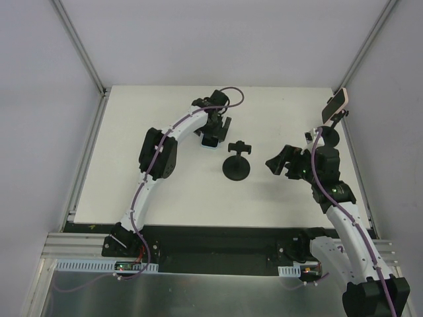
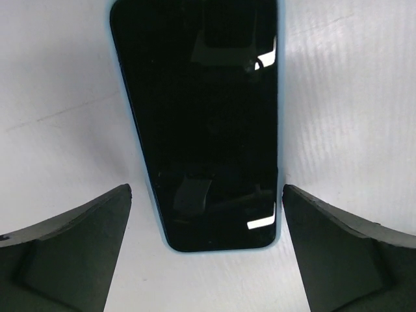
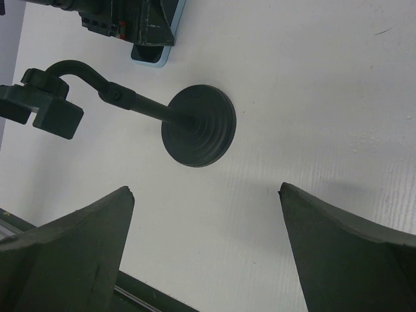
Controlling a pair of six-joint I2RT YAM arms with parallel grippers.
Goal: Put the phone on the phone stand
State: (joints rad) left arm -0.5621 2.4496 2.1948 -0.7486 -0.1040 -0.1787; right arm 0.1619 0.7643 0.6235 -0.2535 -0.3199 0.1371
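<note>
The phone [image 2: 208, 123], black-screened with a light blue edge, lies flat on the white table. It also shows in the top view [image 1: 209, 140]. My left gripper [image 2: 207, 190] is open just above the phone's near end, one finger on each side, not touching it. In the top view the left gripper [image 1: 213, 129] is at the table's middle back. The black phone stand [image 1: 236, 166], with a round base and a clamp head [image 1: 239, 146], stands empty just right of the phone. My right gripper [image 1: 277, 162] is open and empty to the stand's right. The stand's base [image 3: 198, 127] lies ahead of it.
A second stand [image 1: 328, 137] at the table's right edge holds a pink-cased phone [image 1: 336, 104] up high, just behind my right arm. Grey walls close in the table on the left, back and right. A black rail [image 1: 218, 238] runs along the near edge.
</note>
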